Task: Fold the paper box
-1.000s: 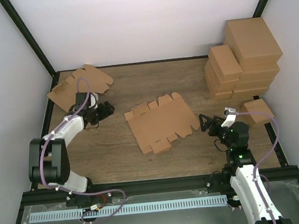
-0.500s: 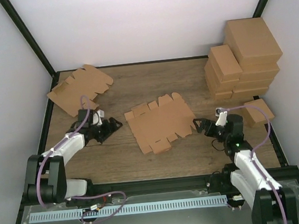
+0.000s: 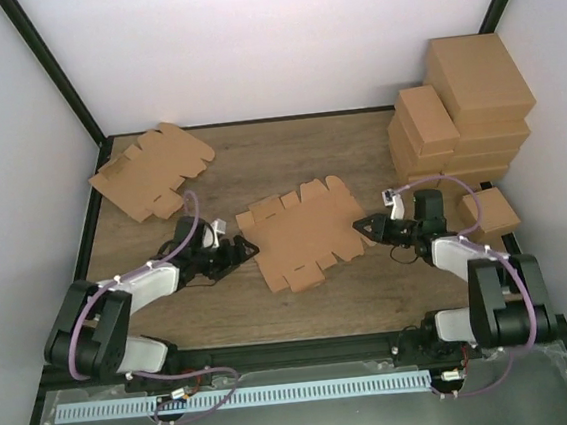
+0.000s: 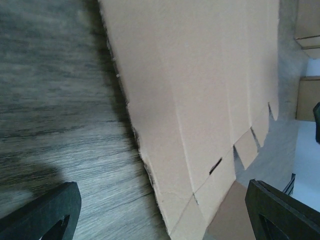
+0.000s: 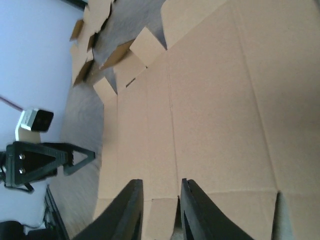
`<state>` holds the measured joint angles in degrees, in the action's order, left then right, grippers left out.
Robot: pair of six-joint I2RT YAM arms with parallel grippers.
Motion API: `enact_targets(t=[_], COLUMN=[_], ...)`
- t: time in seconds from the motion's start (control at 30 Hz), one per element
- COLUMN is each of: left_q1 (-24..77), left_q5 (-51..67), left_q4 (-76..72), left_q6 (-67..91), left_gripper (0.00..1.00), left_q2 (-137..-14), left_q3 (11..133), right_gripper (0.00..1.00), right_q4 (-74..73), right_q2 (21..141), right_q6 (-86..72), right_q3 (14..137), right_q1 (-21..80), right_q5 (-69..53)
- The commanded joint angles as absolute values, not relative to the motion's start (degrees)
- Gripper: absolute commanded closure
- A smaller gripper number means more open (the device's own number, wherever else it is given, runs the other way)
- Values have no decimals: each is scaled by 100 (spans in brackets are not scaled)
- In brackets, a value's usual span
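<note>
Both arms have swung inward. The left gripper [image 3: 241, 247] has left the far-left pile and sits just beside the left edge of the flat brown die-cut cardboard paper box [image 3: 301, 233], jaws spread wide and empty. The right gripper [image 3: 362, 227] has reached the box's right edge with jaws drawn narrow; I cannot tell whether they pinch cardboard.

The sheet lies flat mid-table, so folding looks about to start. I count two grippers, one paper box, one pile of notched brown blanks [image 3: 154, 168], one small brown carton [image 3: 491, 211] and a stack of brown cartons [image 3: 464, 105] too tight to number.
</note>
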<state>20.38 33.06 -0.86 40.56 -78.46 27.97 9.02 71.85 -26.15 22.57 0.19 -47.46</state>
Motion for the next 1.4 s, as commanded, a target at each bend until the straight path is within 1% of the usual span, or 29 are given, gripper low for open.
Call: enact_targets(t=[0.0, 0.07, 0.1, 0.13, 0.23, 0.37, 0.63, 0.77, 0.9, 1.07, 1.23, 1.27, 1.37], left_q1=[2184, 2238, 2267, 2282, 2303, 2316, 2325, 2329, 2329, 2329, 2328, 2331, 2361], left_q5=[3432, 3442, 3417, 3341, 3190, 3341, 3518, 3400, 3303, 3049, 3142, 3181, 2936], left_q4=[-697, -784, -804, -785, -685, -924, -1153, -934, -577, -90, 29, 50, 404], left_q6=[4292, 4358, 4403, 4430, 4492, 4623, 4669, 4611, 4491, 4281, 4275, 4282, 4146], left_gripper=[7, 8, 8, 9, 9, 12, 24, 35, 41, 59, 72, 77, 86], left_q2=[-8226, -8398, -8461, -8517, -8699, -8910, -9092, -8867, -8669, -8637, -8831, -8867, -8871], left_q3=[2715, 2723, 2737, 2758, 2827, 2838, 2995, 3099, 3281, 3531, 3721, 3774, 4001], right_gripper=[84, 95, 98, 99, 99, 99, 99, 99, 99, 99, 99, 99, 99], right_q4=[1062, 1020, 1061, 1102, 1266, 1296, 1243, 1539, 1608, 1579, 1525, 1512, 1439], right_q2=[7947, 8333, 8479, 8615, 9011, 9450, 9733, 9616, 9468, 9332, 9304, 9287, 9203], right_q6=[-2415, -2396, -2422, -2464, -2594, -2657, -2863, -3121, -3216, -3282, -3274, -3251, -3196], right_q3=[2923, 3063, 3099, 3122, 3183, 3257, 3194, 2888, 2725, 2672, 2673, 2660, 2631], right_q1=[205, 266, 272, 270, 290, 371, 918, 1030, 1146, 1323, 1462, 1459, 1461], right_q5=[-5184, -5069, -5053, -5035, -4934, -4831, -4396, -4313, -4279, -4219, -4283, -4303, -4351])
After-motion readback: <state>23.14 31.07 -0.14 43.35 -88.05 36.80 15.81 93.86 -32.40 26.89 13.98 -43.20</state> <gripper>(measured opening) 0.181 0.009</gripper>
